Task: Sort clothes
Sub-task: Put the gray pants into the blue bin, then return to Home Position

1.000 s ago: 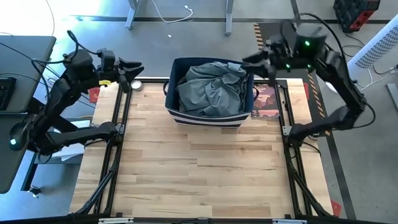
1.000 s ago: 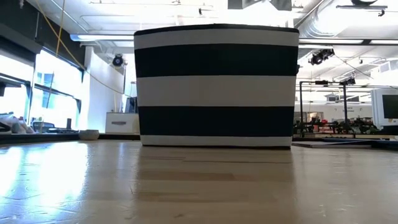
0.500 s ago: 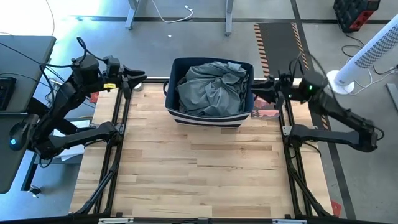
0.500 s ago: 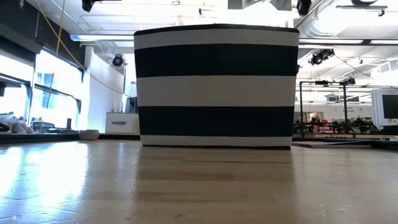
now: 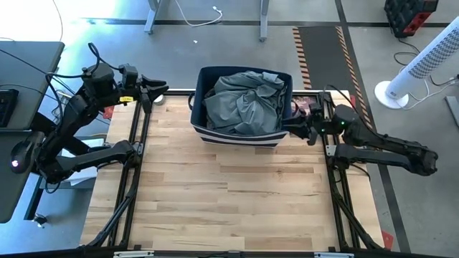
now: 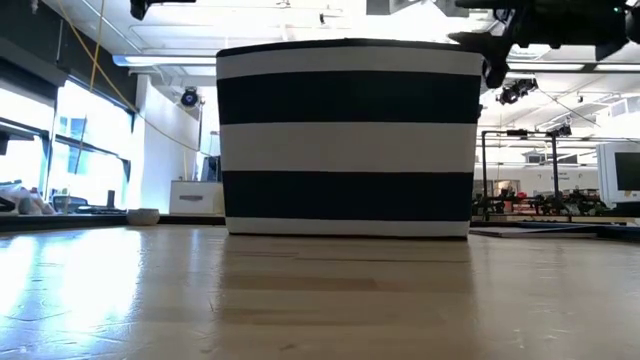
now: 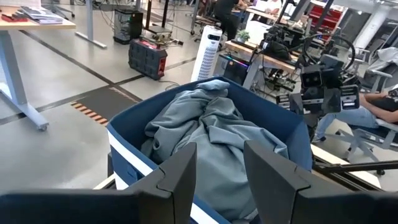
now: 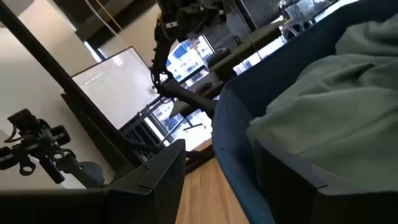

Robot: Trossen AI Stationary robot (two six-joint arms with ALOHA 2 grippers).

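A heap of grey-green clothes [image 5: 242, 100] lies in the navy bin with white stripes [image 5: 239, 136], which stands on the table's far middle. The heap also shows in the left wrist view [image 7: 211, 134] and the right wrist view [image 8: 329, 106]. My left gripper [image 5: 161, 91] is open and empty, held above the table's far left and pointing at the bin; its wrist view [image 7: 219, 147] looks across the bin's rim. My right gripper [image 5: 295, 129] is open, at about rim height beside the bin's right wall [image 8: 231, 134]. The low view shows the bin's striped near wall [image 6: 348, 140] and my right gripper [image 6: 490, 48] at its upper right. My right gripper stands close beside the bin's right wall, its fingers level and pointing toward the table's left. I cannot tell whether a finger touches the wall.
The near half of the wooden tabletop [image 5: 229, 193] has free room. A patterned flat thing [image 5: 310, 109] lies right of the bin. A small round object [image 5: 156, 98] lies at the far left. A white fan [image 5: 423, 61] stands off the table on the right.
My right gripper has come down from above the bin's far right corner and moved toward the table's near edge, ending at about rim height beside the bin's right wall. My left gripper has shifted slightly toward the near edge. The bin and clothes have stayed still.
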